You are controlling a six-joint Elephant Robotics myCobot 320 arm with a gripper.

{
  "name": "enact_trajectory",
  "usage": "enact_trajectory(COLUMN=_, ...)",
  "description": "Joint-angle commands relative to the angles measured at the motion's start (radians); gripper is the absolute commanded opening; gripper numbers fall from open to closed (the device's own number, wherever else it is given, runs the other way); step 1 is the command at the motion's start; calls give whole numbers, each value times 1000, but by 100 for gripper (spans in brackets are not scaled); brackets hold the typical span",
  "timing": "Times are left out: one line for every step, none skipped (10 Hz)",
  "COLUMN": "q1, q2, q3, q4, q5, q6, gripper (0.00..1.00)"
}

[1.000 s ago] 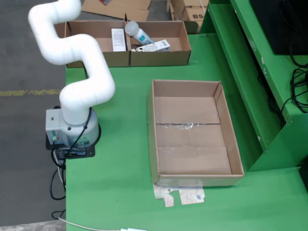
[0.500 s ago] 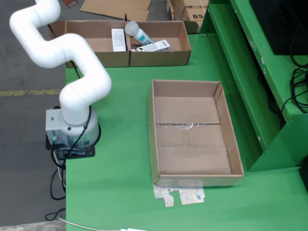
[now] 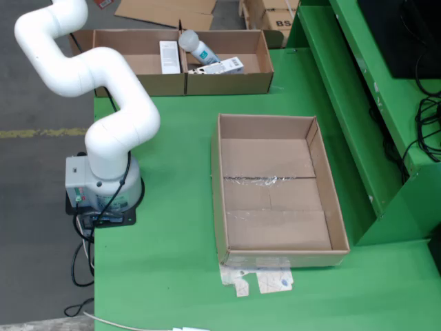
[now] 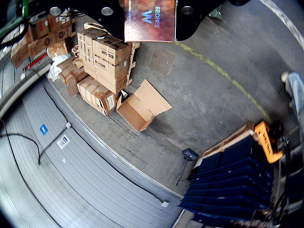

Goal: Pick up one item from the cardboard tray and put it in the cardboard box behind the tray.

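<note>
The white arm point(image 3: 103, 89) rises from its base point(image 3: 103, 186) at the left edge of the green desk point(image 3: 172, 262), bends back toward the far left corner and runs out of the top of the fixed view, so the end effector itself is cut off there. In the view that rides on it, the end effector point(image 4: 149, 19) shows only as dark shapes along the top edge, clamped on a reddish-brown box point(image 4: 150, 21) printed with "SECRET" and a large "W"; the upper part of that box is cut off by the frame, and the fingers are too dark to make out singly. That camera looks out over a grey floor with stacked cartons point(image 4: 102, 57), an open carton point(image 4: 142, 104) lying beside them, and blue crates point(image 4: 228, 185) at the lower right, all bent by the lens. On the desk, the wide cardboard tray point(image 3: 275, 189) sits right of centre, its floor bare apart from clear tape across the middle. Along the far edge stands the divided cardboard box point(image 3: 182, 62): its left compartment holds a white packet point(image 3: 169, 56), its right one a white bottle point(image 3: 196, 47) lying tilted and a flat white carton point(image 3: 220, 67). Scraps of printed paper point(image 3: 258, 279) lie just beside the tray's near wall. A white cable point(image 3: 138, 324) crosses the near left corner of the desk.
</note>
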Motion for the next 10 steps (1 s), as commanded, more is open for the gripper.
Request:
enact_trajectory(q1=-62, q2=82, q3=29, q4=12, q5=-10, q6=-178, gripper=0)
enact_trajectory(q1=-90, q2=95, q3=29, q4=12, q5=-10, q6=-211, gripper=0)
enact_trajectory(q1=-133, q2=118, q3=29, q4=12, q5=-10, q6=-244, gripper=0)
enact_trajectory(q1=-215, q2=160, q3=29, q4=12, q5=-10, q6=-310, gripper=0)
enact_trajectory(q1=-215, q2=160, q3=29, q4=12, q5=-10, q6=-319, gripper=0)
enact_trajectory(q1=-254, q2=179, q3=29, q4=12, q5=-10, q6=-349, gripper=0)
enact_trajectory(q1=-283, q2=201, q3=29, q4=12, q5=-10, q6=-368, gripper=0)
enact_trajectory(q1=-273, q2=228, q3=29, q4=12, q5=-10, q6=-348, gripper=0)
enact_trajectory(q1=-273, q2=228, q3=29, q4=12, q5=-10, q6=-360, gripper=0)
enact_trajectory(q1=-254, q2=251, q3=29, q4=12, q5=-10, q6=-333, gripper=0)
